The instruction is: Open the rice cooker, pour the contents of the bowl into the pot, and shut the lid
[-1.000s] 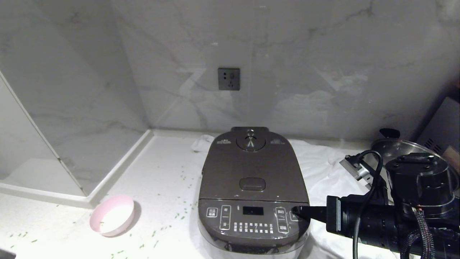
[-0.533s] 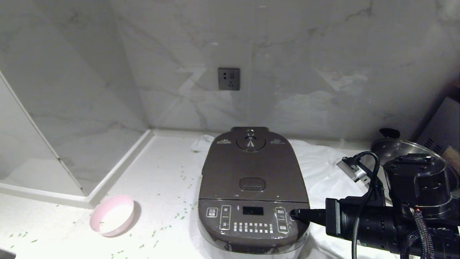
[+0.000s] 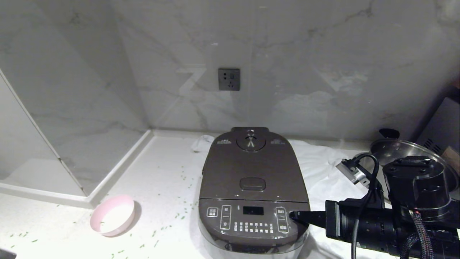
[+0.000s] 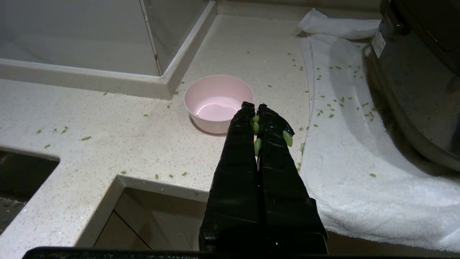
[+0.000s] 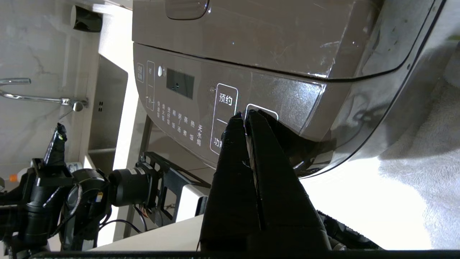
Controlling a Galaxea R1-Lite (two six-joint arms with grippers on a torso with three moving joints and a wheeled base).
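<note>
Resting: right gripper, clenched, tip at rice cooker front panel. Lid: stiff, hinged, likely released via push latch. Left gripper clenched, a few small green grains between its fingers.

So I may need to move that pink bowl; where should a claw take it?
Grip the bowl by its thin rim, one finger inside and one outside, coming from above: it stands upright and empty, clear of the white towel, with its near rim exposed.
</note>
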